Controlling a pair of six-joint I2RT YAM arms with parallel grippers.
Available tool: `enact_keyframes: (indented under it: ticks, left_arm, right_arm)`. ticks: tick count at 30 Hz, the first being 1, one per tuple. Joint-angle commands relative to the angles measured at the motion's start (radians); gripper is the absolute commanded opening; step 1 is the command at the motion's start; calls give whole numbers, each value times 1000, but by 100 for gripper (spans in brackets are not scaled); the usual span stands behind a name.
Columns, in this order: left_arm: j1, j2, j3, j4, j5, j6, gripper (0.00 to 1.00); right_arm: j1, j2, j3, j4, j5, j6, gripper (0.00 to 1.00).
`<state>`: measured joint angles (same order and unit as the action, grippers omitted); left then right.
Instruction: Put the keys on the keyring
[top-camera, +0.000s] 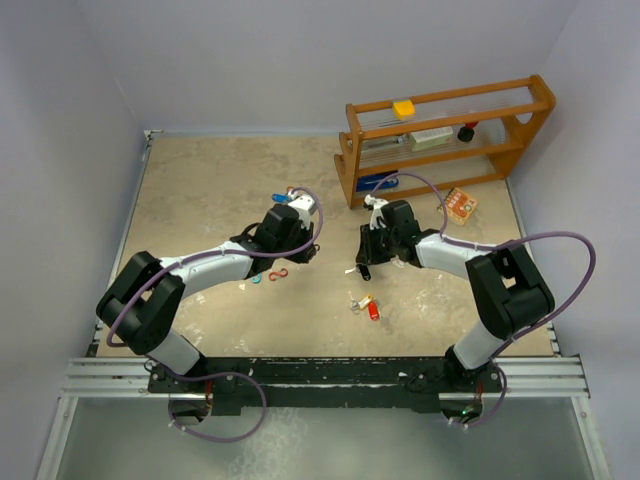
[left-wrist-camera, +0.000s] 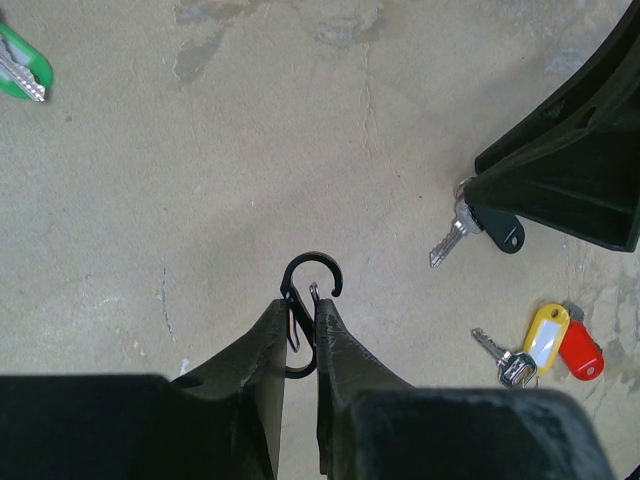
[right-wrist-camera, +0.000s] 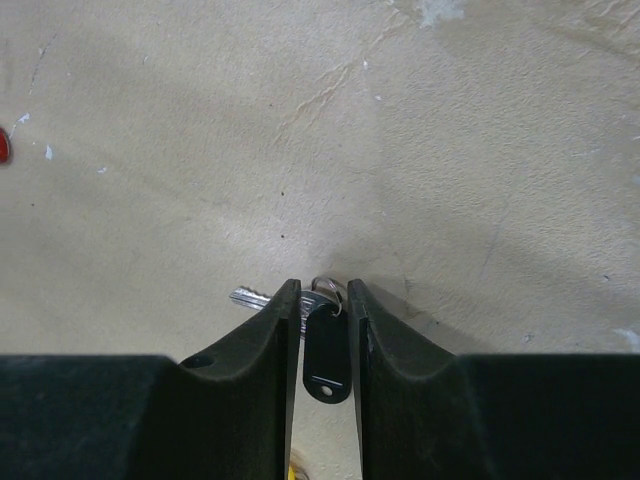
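The mottled beige table (top-camera: 200, 190) lay under pale lilac walls. Nearest the bases, the yellow-tagged key (left-wrist-camera: 546, 335) and red-tagged key (left-wrist-camera: 580, 352) waited side by side, loose. Farther out, the left gripper (left-wrist-camera: 302, 310) pinched the black keyring (left-wrist-camera: 312, 272) by its lower loop, leaving the hook end free. The right gripper (right-wrist-camera: 322, 290) straddled the black-tagged key (right-wrist-camera: 327, 352), its fingers close on either side of the tag. We could not tell whether they already pinched it. We judged a good grasp should clamp the tag alone, leaving the key's small ring exposed for the hook. Only the right wrist view showed that ring between the fingertips. Only the top view showed the wooden rack (top-camera: 445, 130) beyond.
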<state>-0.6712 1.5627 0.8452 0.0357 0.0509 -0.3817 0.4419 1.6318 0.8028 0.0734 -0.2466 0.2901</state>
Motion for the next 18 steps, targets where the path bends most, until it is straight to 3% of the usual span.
enact_keyframes:
  ticks: [1,18]
  left_arm:
    - [-6,-6,23,22,-8,12,0]
    - [-7,-10,8,30,-13,9,0]
  right_arm:
    - [-5,0,-1,6,-45,6,28]
    - [-6,16,-6,-13,-35,7,27]
